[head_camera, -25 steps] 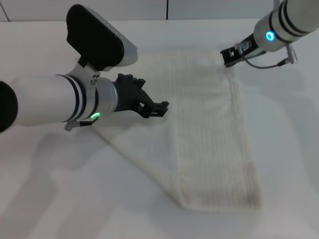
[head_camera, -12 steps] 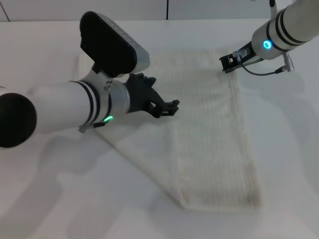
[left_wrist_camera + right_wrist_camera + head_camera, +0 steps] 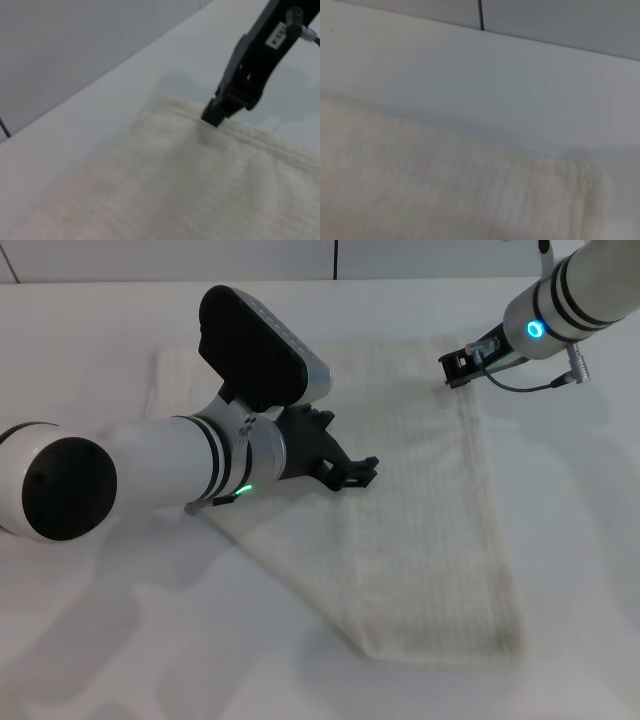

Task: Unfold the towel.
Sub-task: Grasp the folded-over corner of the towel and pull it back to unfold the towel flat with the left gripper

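The towel (image 3: 420,510) lay part-folded on the desk (image 3: 90,640). The right hand (image 3: 455,367) pinched its two o'clock corner. The left hand (image 3: 352,473) hovered mid-cloth, its gripper open.

A plain white table (image 3: 90,640) fills nearly the whole head view. Along the top edge of the frame runs a pale grey wall (image 3: 200,258), split by a thin dark vertical seam (image 3: 334,258) just right of centre.

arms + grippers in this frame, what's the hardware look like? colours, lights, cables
Both arms are glossy white tubes with black ring bands. The left gripper is black and angular, under a black-and-silver camera housing, with a green light at the wrist. The right gripper is slim and black, with a cyan ring light, a thin cable loop and a small white label.
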`<action>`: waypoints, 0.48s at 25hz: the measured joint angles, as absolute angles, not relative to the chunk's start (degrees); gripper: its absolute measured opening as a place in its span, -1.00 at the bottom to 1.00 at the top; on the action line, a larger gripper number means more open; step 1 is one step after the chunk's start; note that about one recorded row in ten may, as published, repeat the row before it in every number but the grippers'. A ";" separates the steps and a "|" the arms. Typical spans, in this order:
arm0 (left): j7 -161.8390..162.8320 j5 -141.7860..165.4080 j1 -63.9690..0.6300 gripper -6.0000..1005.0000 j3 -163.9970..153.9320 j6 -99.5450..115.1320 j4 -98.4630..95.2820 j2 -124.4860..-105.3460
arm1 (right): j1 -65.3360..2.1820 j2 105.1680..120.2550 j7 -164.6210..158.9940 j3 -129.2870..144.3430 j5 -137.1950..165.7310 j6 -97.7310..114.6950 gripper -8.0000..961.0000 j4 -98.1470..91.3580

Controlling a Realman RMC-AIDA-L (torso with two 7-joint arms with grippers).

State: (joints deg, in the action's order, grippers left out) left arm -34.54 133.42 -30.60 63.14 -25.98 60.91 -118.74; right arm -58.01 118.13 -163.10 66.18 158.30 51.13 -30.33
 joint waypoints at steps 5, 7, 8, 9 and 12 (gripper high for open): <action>-34.54 133.41 -30.91 0.57 63.02 -24.52 60.02 -118.74 | -58.01 118.13 -163.03 66.18 158.29 51.35 -0.99 -30.40; -34.40 133.41 -31.47 0.57 63.18 -24.42 59.06 -118.76 | -58.01 118.13 -163.03 66.18 158.30 51.38 -0.99 -30.41; -34.16 133.39 -31.89 0.57 63.32 -24.36 58.36 -118.79 | -58.01 118.13 -163.03 66.18 158.29 51.38 -0.99 -30.41; -33.93 133.31 -32.28 0.57 63.40 -24.31 57.74 -118.81 | -58.01 118.13 -163.03 66.18 158.30 51.39 -0.99 -30.41; -33.74 132.91 -32.98 0.57 63.32 -24.27 56.85 -118.84 | -58.04 118.13 -162.97 66.18 158.29 51.41 -0.99 -30.45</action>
